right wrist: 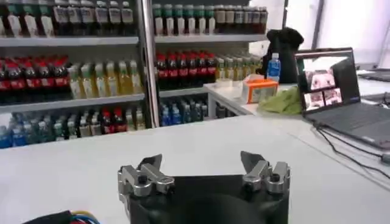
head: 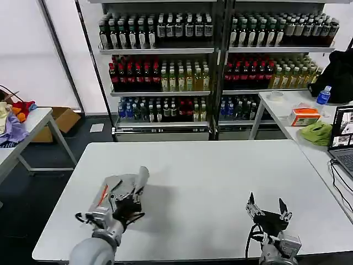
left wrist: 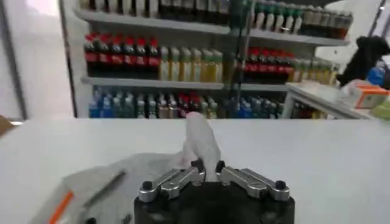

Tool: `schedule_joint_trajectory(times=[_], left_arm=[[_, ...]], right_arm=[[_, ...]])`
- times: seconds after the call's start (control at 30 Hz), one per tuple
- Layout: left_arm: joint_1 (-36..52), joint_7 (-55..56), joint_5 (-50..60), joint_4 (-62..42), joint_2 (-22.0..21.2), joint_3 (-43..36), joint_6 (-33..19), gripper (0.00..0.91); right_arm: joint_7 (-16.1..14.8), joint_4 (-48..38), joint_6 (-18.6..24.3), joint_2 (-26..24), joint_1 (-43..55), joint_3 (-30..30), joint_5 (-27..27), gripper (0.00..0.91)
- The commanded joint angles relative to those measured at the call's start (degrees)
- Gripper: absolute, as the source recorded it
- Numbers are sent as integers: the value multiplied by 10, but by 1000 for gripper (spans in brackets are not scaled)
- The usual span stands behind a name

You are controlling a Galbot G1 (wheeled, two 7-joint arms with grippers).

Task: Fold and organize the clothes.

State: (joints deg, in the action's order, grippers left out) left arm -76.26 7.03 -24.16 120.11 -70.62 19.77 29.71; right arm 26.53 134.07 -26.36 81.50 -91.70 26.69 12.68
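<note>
A light grey shirt point(head: 122, 185) with an orange placket strip lies bunched near the front left of the white table point(head: 209, 171). My left gripper point(head: 127, 203) sits over it, shut on a fold of the cloth. In the left wrist view the gripper point(left wrist: 207, 165) pinches a grey fold point(left wrist: 200, 137) that stands up between its fingers, while the rest of the shirt point(left wrist: 103, 185) lies crumpled beside it. My right gripper point(head: 268, 205) hovers open above bare table at the front right, and nothing sits between its fingers point(right wrist: 201, 161).
Shelves of drink bottles point(head: 165, 55) stand behind the table. A side table on the right carries a laptop point(head: 343, 138), a green cloth point(head: 317, 132) and an orange box point(head: 304, 116). Another table at the left holds a heap of coloured clothes point(head: 11, 124).
</note>
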Motion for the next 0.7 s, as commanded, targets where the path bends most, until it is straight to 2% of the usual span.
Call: schedule_joint_trajectory(times=[0.03,0.07,0.2,0.37,0.43,0.5,0.7], left_arm=[[50,7,27,-48,-39,-100,8,675],[49,6,22,-45,-40,-100,7,907],[50,-1,-44,-25,-51,-105,-27,907],[58,19,-128,-24,-75,-100,-41,907],[58,40,-126,-25,-78,-88,-48,907],[57,54,-116,-24,-74,-70,-47,907],[50,64,5,-23,-31,26,-31,907]], right_arm=[[1,-2,-6,17,-2,-5,-18,907],[1,-3,-9,17,1,-8,-19,907],[4,-9,-25,18,18,-18,-21,907],[6,-28,-40,12,44,-35,-4,907],[13,-32,-43,7,55,-41,38,907],[19,-43,-51,-4,72,-48,124,907],[33,-94,-68,-31,137,-95,272,907]])
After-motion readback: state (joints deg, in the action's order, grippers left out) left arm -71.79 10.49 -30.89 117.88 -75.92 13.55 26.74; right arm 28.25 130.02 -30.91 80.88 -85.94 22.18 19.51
